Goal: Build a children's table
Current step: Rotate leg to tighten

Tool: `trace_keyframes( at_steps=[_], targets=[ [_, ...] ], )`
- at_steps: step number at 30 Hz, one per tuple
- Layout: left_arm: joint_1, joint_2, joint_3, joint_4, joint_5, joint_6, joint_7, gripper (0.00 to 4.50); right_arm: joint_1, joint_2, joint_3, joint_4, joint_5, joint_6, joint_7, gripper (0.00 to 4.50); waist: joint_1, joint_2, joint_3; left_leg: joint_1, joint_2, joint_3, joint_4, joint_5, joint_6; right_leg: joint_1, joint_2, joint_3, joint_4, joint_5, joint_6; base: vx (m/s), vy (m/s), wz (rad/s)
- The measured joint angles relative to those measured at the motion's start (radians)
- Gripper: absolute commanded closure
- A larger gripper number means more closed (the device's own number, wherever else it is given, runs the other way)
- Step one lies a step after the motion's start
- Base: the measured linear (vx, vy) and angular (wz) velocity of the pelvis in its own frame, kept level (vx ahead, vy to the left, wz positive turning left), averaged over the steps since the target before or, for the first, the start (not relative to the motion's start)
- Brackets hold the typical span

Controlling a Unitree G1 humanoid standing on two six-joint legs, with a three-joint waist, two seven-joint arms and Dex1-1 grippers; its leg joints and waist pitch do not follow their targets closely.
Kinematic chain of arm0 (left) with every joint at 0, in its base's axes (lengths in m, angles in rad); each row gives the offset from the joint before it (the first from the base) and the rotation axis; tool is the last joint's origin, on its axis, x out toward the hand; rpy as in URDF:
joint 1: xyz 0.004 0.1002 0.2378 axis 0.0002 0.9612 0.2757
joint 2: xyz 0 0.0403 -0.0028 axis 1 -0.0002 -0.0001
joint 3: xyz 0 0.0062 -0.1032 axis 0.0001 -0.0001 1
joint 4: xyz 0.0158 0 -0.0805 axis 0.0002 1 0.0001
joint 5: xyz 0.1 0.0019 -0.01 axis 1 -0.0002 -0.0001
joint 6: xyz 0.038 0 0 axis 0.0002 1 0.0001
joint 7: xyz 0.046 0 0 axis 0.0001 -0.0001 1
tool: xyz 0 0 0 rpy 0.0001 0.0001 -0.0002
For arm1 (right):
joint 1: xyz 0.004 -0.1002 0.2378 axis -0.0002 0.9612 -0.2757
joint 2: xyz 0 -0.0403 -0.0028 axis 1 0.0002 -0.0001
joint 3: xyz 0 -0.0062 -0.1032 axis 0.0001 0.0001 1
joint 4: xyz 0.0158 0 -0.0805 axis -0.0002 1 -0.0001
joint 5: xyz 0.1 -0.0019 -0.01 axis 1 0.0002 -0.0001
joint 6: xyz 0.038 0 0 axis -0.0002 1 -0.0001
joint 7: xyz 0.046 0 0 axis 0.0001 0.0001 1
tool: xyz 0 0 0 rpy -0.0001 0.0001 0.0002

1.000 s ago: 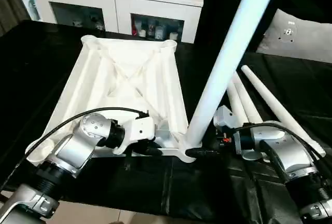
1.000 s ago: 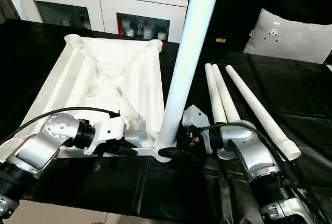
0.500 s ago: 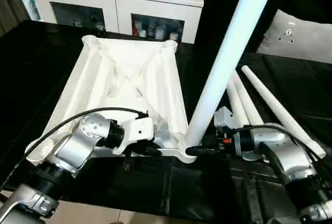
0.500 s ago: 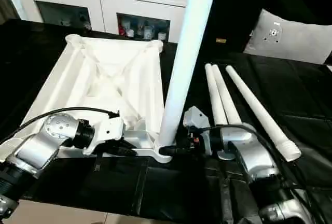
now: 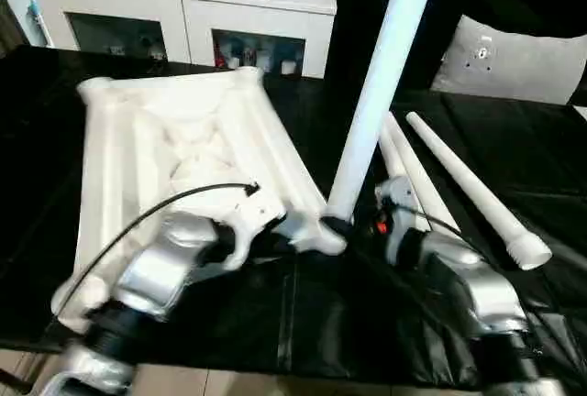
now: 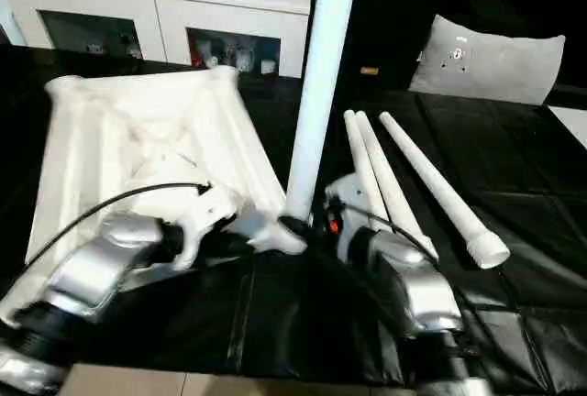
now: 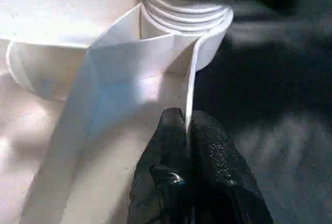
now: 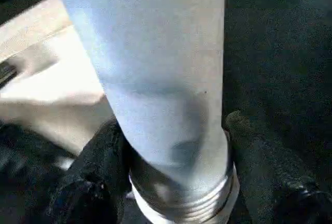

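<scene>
We took the upside-down table top (image 5: 174, 144) as our landmark; it lay ribbed side up on the black counter (image 5: 303, 323). Beyond its far edge stood a white cabinet (image 5: 183, 11) with glass doors, and well off to the right of it a white-grey cushion (image 5: 509, 57) leaned at the counter's back. We counted four legs: one upright leg (image 5: 381, 93) standing in the top's near right corner socket (image 7: 187, 22), and three loose legs (image 5: 459, 185) lying side by side on the counter to the right of the top. A black cable (image 5: 156, 217) crossed over the top's near part. The left tool (image 7: 188, 130) was closed, its two fingers pinching the thin rim of the top just beside the socket. The right tool (image 8: 176, 141) stood part open, its fingers (image 8: 104, 151) bracketing the base of the upright leg at the socket.
</scene>
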Motion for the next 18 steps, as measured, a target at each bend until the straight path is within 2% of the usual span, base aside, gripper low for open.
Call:
trace_keyframes(
  at_steps=[3, 5, 8, 10, 13, 18],
  targets=[
    [-0.022, -0.091, 0.026, 0.016, 0.016, 0.06, 0.124, 4.5, -0.062, 0.066, -0.031, 0.056, -0.027, 0.001, -0.145, 2.02, -0.005, 0.0, 0.0, -0.002, 0.0, 0.0, 0.0, 0.0, 0.0, -0.001, 0.0, 0.0, 0.0, 0.001, 0.0, 0.0, 0.0, 0.0],
    [-0.029, -0.115, 0.027, 0.022, 0.016, 0.068, 0.159, 4.5, -0.077, 0.07, -0.031, 0.077, -0.04, -0.022, -0.172, 1.47, -0.001, 0.0, 0.0, -0.003, 0.0, 0.0, -0.002, -0.001, 0.001, -0.002, 0.0, 0.0, 0.0, 0.002, 0.0, 0.0, 0.0, 0.0],
    [-0.038, -0.106, 0.019, 0.021, 0.016, 0.068, 0.161, 4.5, -0.073, 0.083, -0.031, 0.078, -0.048, -0.049, -0.174, 1.22, 0.006, 0.001, 0.0, -0.003, 0.0, 0.0, -0.007, 0.001, 0.006, -0.003, 0.001, 0.0, 0.0, 0.001, -0.003, 0.017, -0.003, 0.01],
    [-0.038, -0.099, 0.014, 0.016, 0.017, 0.067, 0.159, 4.5, -0.073, 0.085, -0.031, 0.075, -0.048, -0.049, -0.174, 0.93, 0.007, 0.002, 0.001, -0.003, 0.0, 0.0, -0.007, 0.001, 0.008, -0.004, 0.001, 0.0, 0.0, 0.0, -0.004, 0.0, 0.0, 0.0],
    [-0.038, -0.077, -0.002, 0.008, 0.019, 0.061, 0.15, 4.5, -0.062, 0.091, -0.027, 0.066, -0.043, -0.056, -0.164, 0.73, 0.007, 0.003, 0.001, -0.003, 0.0, 0.0, -0.007, 0.001, 0.008, -0.004, 0.001, 0.0, 0.0, 0.0, -0.004, 0.0, 0.0, 0.0],
    [-0.035, -0.008, -0.016, 0.007, 0.01, 0.018, 0.088, 4.5, -0.029, 0.035, -0.003, 0.039, -0.027, -0.077, -0.059, 0.27, 0.013, 0.005, 0.002, -0.003, 0.0, 0.0, -0.007, -0.001, 0.002, -0.003, 0.001, 0.0, 0.0, 0.002, -0.004, 0.0, 0.0, 0.0]
  ],
)
